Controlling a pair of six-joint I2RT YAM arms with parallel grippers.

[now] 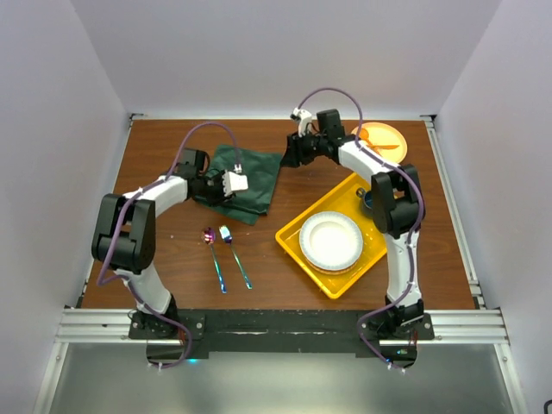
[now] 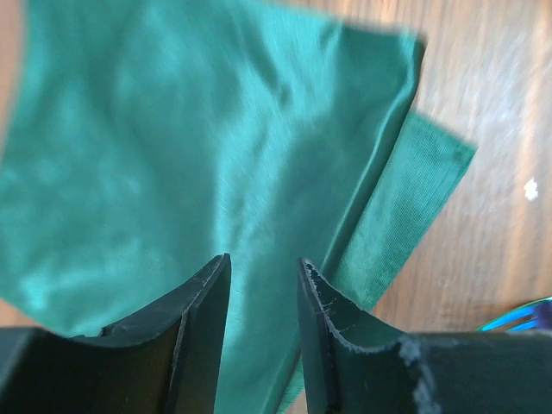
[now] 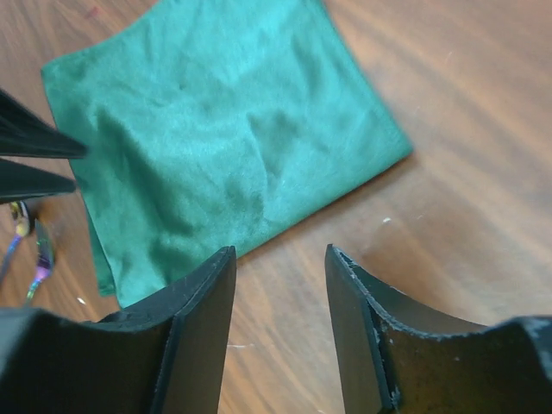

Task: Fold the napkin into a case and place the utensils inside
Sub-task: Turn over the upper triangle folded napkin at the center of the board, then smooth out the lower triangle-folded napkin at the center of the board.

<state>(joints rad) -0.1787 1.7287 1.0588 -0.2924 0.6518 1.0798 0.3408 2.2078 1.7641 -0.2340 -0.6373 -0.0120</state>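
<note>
1. Step in hand: folding. The napkin (image 1: 248, 177) lies flat on the far-left part of the table (image 1: 172, 259). It is already doubled: the left wrist view shows a lower layer sticking out past the top layer's edge. It is a squarish pad, not yet a narrow case.
2. Left gripper (image 2: 264, 267) is over the napkin, jaws a narrow gap apart, gripping nothing.
3. Right gripper (image 3: 280, 254) is over bare wood just off the napkin's edge, jaws moderately wide and empty.
4. Spoon (image 1: 213, 252) and fork (image 1: 235, 260) lie side by side on the near side of the napkin, clear of it.
5. Next move, as I judge it: pinch one edge of the napkin with both grippers and carry it across evenly, keeping the layers aligned.
6. Surface is brown wood-grain. The yellow tray (image 1: 289, 235) holding the white plate (image 1: 330, 240) sits right of the napkin. Plain pale walls close in three sides.
</note>
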